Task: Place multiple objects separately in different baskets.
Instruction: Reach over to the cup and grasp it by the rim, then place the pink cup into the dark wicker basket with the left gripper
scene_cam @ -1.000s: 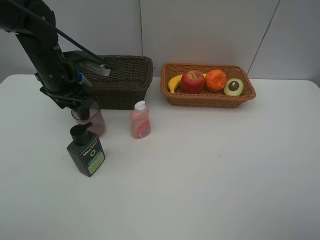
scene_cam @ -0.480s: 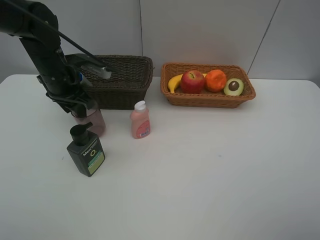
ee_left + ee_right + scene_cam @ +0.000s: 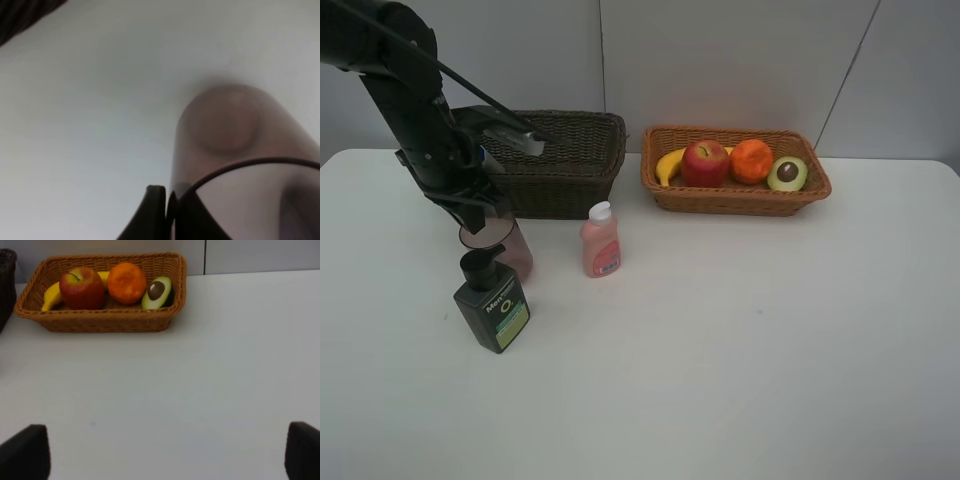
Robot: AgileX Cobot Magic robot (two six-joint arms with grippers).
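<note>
My left gripper (image 3: 477,215) is shut on the rim of the pink translucent cup (image 3: 500,246), which stands on the table. In the left wrist view its fingers (image 3: 156,207) pinch the cup (image 3: 225,150) wall, one outside and one inside. The dark pump bottle (image 3: 492,305) stands just in front of the cup, and the small pink bottle (image 3: 601,240) stands to its right. Behind them is the dark basket (image 3: 570,160); a blue-capped white bottle (image 3: 505,142) shows at its left end, partly hidden by the arm. The light basket (image 3: 735,195) holds the banana (image 3: 669,163), apple (image 3: 704,163), orange (image 3: 751,160) and avocado half (image 3: 787,174). My right gripper (image 3: 162,455) is open above bare table.
The white table (image 3: 740,340) extends wide in front and to the right of the baskets. A grey wall stands right behind both baskets. The left arm (image 3: 415,110) leans over the dark basket's left end.
My left gripper's jaws have closed onto the pink cup's rim, and the arm has shifted slightly. The right gripper and the other objects have not moved.
</note>
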